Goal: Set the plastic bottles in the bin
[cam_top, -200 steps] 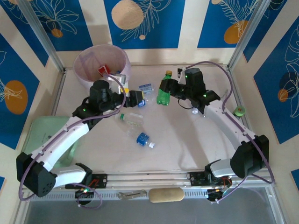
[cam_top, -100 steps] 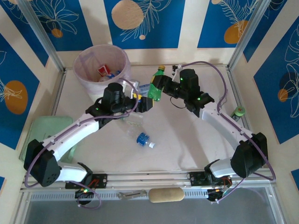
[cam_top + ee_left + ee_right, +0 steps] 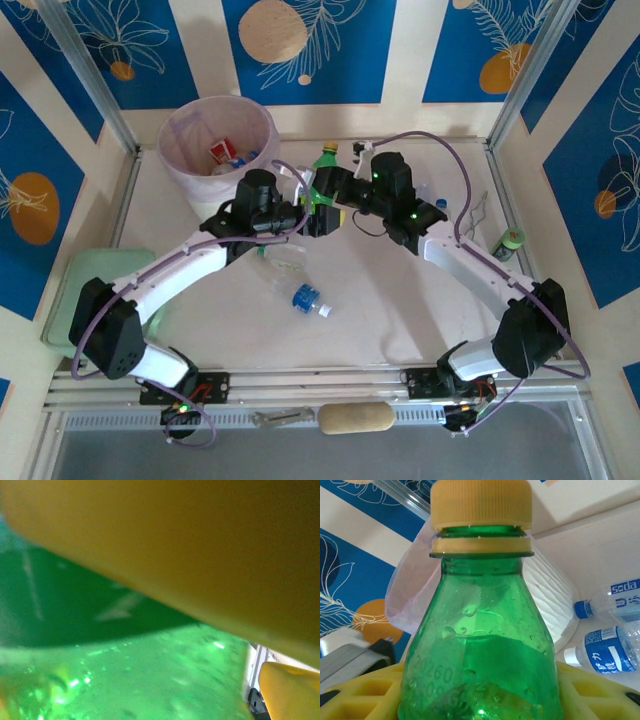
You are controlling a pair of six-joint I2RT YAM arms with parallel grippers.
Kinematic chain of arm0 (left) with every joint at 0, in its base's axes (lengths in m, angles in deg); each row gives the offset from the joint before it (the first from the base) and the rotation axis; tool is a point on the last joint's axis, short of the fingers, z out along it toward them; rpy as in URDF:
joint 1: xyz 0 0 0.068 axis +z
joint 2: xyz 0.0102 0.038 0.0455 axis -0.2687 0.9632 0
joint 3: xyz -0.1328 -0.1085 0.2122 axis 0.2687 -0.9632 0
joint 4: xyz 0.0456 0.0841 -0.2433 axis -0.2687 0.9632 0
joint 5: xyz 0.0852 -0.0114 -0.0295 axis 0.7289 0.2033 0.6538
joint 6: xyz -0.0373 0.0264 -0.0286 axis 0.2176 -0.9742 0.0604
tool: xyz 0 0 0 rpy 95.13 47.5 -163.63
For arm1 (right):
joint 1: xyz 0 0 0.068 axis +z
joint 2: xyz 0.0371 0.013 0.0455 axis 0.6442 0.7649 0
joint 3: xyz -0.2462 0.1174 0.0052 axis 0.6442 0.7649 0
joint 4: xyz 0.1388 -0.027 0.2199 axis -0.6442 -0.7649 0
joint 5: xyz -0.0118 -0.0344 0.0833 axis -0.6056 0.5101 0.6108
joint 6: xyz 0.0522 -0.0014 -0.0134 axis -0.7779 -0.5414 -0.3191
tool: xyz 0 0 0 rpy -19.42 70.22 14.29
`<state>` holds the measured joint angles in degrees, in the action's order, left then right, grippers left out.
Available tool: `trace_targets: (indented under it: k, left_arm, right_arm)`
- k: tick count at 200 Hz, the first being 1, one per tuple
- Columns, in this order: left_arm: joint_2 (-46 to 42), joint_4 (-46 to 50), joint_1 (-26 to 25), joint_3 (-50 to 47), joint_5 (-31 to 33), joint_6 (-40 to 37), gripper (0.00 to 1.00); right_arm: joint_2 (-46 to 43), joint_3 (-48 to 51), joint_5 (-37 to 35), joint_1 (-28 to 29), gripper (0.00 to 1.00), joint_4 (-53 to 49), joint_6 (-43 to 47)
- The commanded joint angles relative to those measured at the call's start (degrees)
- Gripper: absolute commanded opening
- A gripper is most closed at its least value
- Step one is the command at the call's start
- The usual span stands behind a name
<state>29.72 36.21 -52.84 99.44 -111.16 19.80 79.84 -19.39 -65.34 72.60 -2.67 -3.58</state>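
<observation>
Over table (image 3: 400, 300), right pincer (image 3: 330, 190) clamps bottle (image 3: 480, 630).

The arms (image 3: 180, 275) are white with black joints, purple cables and seemingly yellow finger pads (image 3: 600, 690).

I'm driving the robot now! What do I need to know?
Right gripper: shut on the green bottle, held near the bin.
Left gripper: fingers on either side of that same bottle; grip unclear.
Done: some items already lie in the bin.
Left: bin the green bottle, then the clear bottle and blue-labelled bottle lying on the table.
</observation>
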Motion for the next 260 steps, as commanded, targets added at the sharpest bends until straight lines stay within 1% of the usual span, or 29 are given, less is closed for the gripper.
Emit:
trace_targets:
  k: [1, 19, 32, 45, 56, 62, 68, 84, 91, 98, 120, 134, 150, 167, 197, 219, 234, 260]
  left_arm:
    - [-0.6, -1.2, -0.3, 1.7, -1.4, -1.7, 0.94]
    - [-0.5, -1.0, -0.3, 1.6, -0.7, -2.4, 0.9]
    - [-0.5, -1.3, -0.2, 1.5, -0.2, -2.9, 0.79]
    - [-0.4, -1.3, -0.3, 1.6, 0.0, -3.4, 0.72]
    - [-0.3, -1.2, -0.3, 1.7, 0.1, -3.8, 0.61]
    - [-0.3, -1.2, -0.3, 1.7, 0.3, -4.0, 0.58]
    - [-0.3, -1.1, -0.3, 1.7, 0.4, -4.2, 0.56]
    - [-0.3, -1.0, -0.2, 1.9, 0.9, -4.7, 0.56]
    - [-0.3, -0.9, -0.2, 1.9, 1.2, -5.0, 0.56]
    - [-0.5, -0.6, -0.1, 2.0, 1.4, -5.5, 0.56]
    - [-0.8, 1.5, 0.4, 3.3, 2.8, -7.7, 0.56]
    - [-0.5, 3.9, 1.4, 4.9, 4.5, -8.9, 0.56]
    - [0.1, 6.3, 3.2, 6.8, 5.8, -10.1, 0.56]
    - [0.4, 8.0, 5.2, 9.2, 6.8, -12.0, 0.56]
    - [1.5, 11.5, 9.1, 15.7, 8.4, -15.7, 0.56]
    - [2.5, 14.8, 12.3, 21.0, 11.0, -18.8, 0.57]
    - [2.9, 16.2, 15.1, 23.4, 14.1, -21.0, 0.56]
    - [4.6, 19.1, 21.0, 27.3, 17.3, -23.0, 0.57]
  right_arm:
    - [0.6, -1.1, 2.5, -0.8, 0.47, 3.2, 0.7]
    - [0.4, -1.4, 2.9, -0.6, 0.47, 2.4, 0.8]
    - [0.3, -1.3, 2.8, -0.6, 0.47, 2.0, 0.7]
    - [0.2, -0.9, 2.9, -0.7, 0.47, 2.1, 0.3]
    - [0.2, -0.9, 3.3, -0.7, 0.47, 2.1, 0.1]
    - [0.2, -1.0, 3.5, -0.6, 0.47, 2.0, 0.1]
    - [0.4, -1.2, 3.5, -0.7, 0.47, 1.9, 0.0]
    - [0.5, -1.4, 3.6, -0.7, 0.49, 1.5, 0.0]
    - [0.6, -1.5, 3.7, -0.8, 0.51, 1.4, 0.1]
    - [0.8, -1.8, 3.7, -1.0, 0.57, 1.1, -0.2]
    - [0.5, -3.1, 5.8, -3.3, 0.83, -0.2, -0.8]
    - [-0.2, -2.7, 8.7, -5.6, 0.89, 1.9, -1.6]
    - [-1.5, -2.1, 11.5, -7.9, 0.9, 4.0, -1.7]
    - [-2.7, -2.1, 12.4, -9.7, 0.9, 3.4, -0.8]
    - [-5.2, -0.1, 10.3, -13.0, 0.9, 0.8, 0.6]
    - [-7.1, 2.9, 8.8, -15.7, 0.9, 0.1, 0.4]
    - [-8.0, 4.9, 7.8, -17.3, 0.9, -0.8, -0.1]
    - [-8.1, 8.2, 7.4, -19.2, 0.9, -2.0, -1.8]
